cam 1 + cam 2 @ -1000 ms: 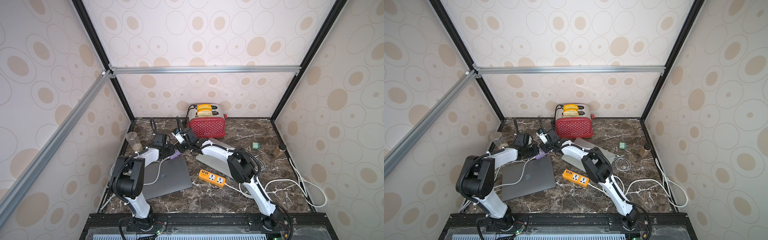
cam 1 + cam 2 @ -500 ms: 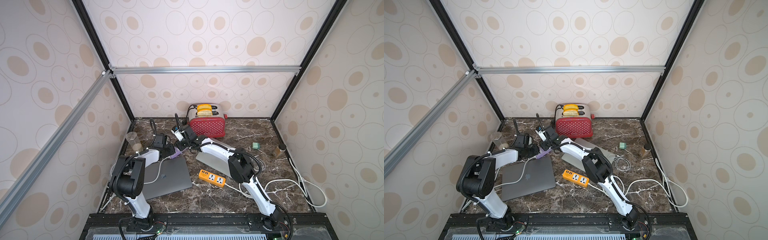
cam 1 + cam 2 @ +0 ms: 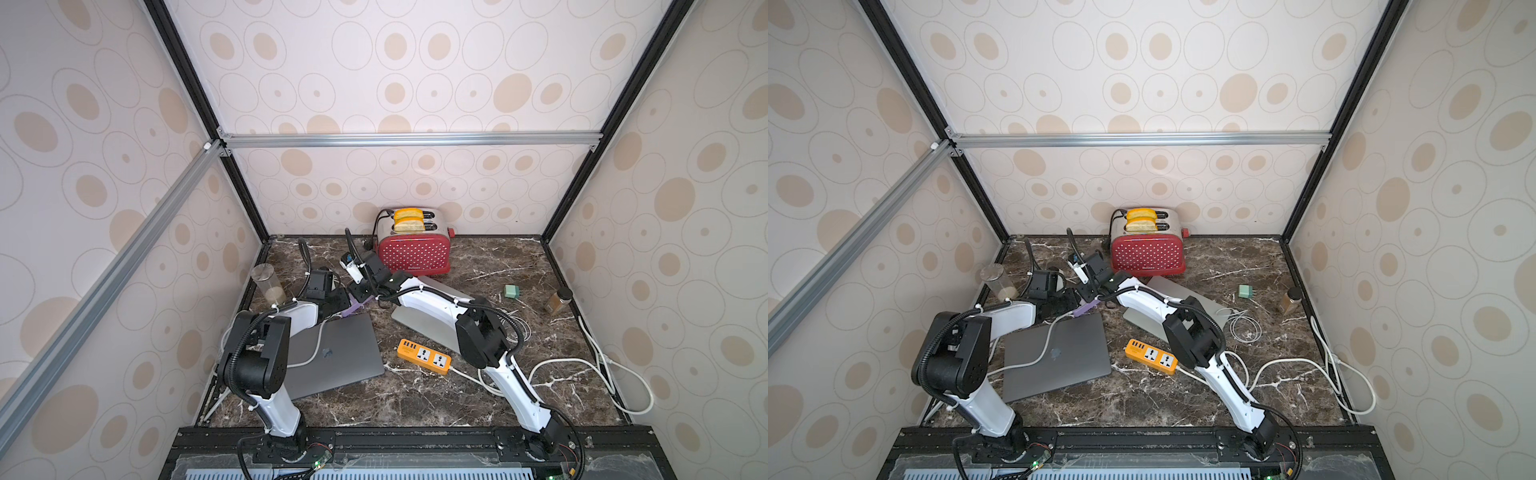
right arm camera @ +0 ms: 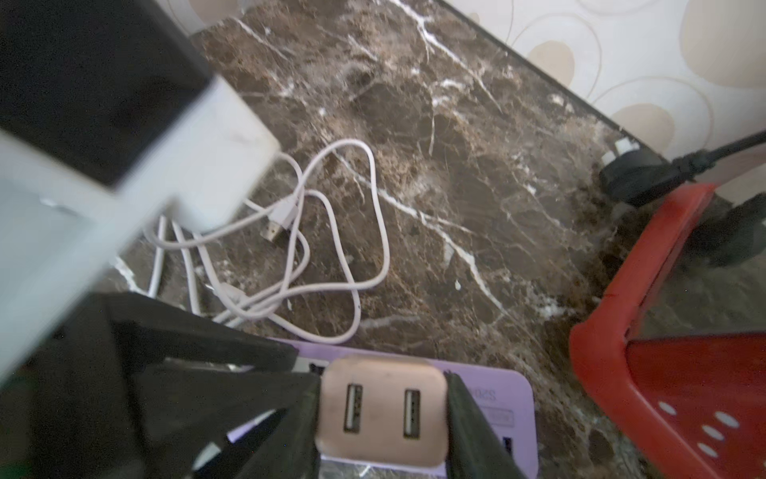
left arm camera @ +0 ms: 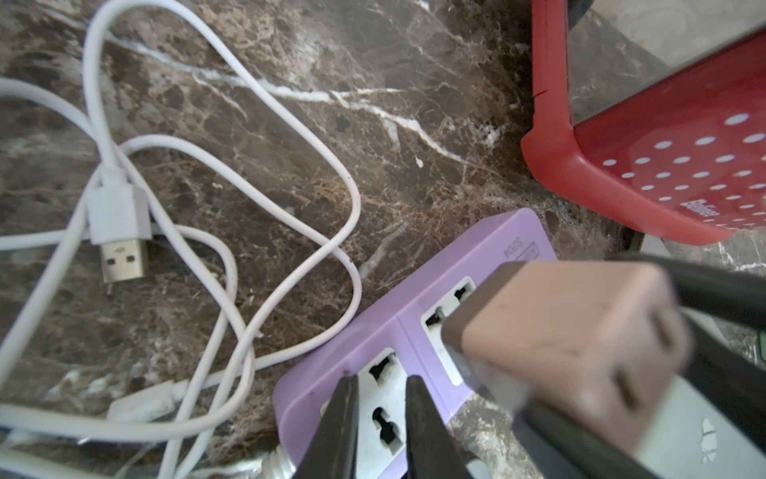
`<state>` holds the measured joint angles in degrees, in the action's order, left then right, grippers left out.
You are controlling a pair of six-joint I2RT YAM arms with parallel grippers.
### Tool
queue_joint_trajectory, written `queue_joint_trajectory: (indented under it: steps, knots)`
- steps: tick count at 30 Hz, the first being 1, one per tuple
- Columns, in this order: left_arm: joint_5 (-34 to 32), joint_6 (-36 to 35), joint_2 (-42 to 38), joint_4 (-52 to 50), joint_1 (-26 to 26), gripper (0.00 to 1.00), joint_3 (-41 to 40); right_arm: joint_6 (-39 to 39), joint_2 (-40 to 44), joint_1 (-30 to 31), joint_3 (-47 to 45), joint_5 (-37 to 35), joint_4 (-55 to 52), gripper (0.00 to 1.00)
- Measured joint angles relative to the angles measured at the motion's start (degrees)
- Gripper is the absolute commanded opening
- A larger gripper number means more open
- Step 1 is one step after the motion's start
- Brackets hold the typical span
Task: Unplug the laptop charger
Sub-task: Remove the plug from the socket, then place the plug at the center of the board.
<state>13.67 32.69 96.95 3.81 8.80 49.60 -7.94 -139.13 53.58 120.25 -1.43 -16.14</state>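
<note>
The right claw is clamped on the rose-pink, square plastic laptop charger, one finger flat against each side, with its two USB ports facing the wrist camera. The left claw stands narrowly parted and holds nothing. Its tips are down on the socket face of the lilac plastic power strip, apparently bracing it on the dark brown marble surface.

In the left wrist view the charger hangs just above the strip at a tilt. The socket under it shows partly bare, so the plug looks free or very nearly free (its pins are lost in blur, so I cannot be sure).

By that reading, the grip and most of the pull are done. What remains is to lift the charger fully clear of the strip, set it down and let go.

The red polka-dot toaster stands just beside the strip. A loose white USB cable lies coiled nearby, attached to nothing visible.
</note>
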Motion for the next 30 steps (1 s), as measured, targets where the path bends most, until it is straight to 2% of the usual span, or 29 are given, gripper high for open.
queue_joint_trajectory:
  steps: [8, 14, 21, 30]
  knots:
    - [3.76, -4.15, -9.33, -3.63, 0.31, 0.40, -5.75, -1.36, 9.51, -1.51, -13.44, 1.68, 2.16, 0.30]
    - [5.60, -8.07, -16.15, -1.84, 2.45, 0.43, -8.11, -4.61, 17.70, -3.93, -20.68, 8.59, 2.95, 0.30]
    - [3.13, -17.25, -24.24, 4.74, 10.51, 0.42, -14.16, -10.40, 23.08, -7.32, -25.68, 19.96, 6.67, 0.30]
    - [-2.51, -23.45, -31.45, 9.46, 10.82, 0.42, -18.75, -15.02, 23.50, -7.69, -30.75, 27.74, 7.63, 0.31]
